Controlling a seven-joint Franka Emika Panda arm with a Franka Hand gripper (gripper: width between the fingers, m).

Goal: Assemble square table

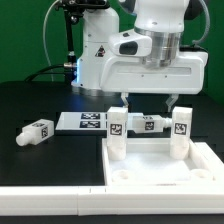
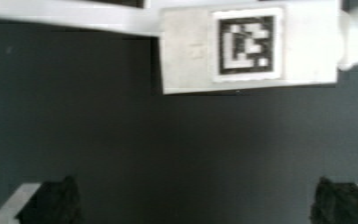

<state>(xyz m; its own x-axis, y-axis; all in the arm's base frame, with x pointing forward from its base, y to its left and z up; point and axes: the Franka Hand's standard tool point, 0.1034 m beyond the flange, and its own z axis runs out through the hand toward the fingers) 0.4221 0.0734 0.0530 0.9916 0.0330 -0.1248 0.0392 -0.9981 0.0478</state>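
Black fingers: both tips show in the wrist view, set far apart, with only bare dark surface between them.
Gripper: jaws spread wide and holding nothing; it hangs just above the lying leg, between the two upright legs.
Lying leg: white and chunky, on its side on the table, tag turned to the exterior camera, just behind the top's far edge. In the wrist view the lying leg stretches across the frame ahead of the fingertips, clear of both, its tag sharp.
Upright legs: one stands at each far corner of the top, tags facing the exterior camera; whether they are fully seated cannot be told.
Top: large white square tray, flat on the table nearest the exterior camera, its hollow bare.
Loose leg: on its side on the table, well apart from the others, at the exterior view's left.
Marker board: flat on the table, between the loose leg and the top's far corner on the exterior view's left.
Rail: long and white, along the near edge at the exterior view's left of the top.
Arm: white, reaching straight down over the far edge of the top.
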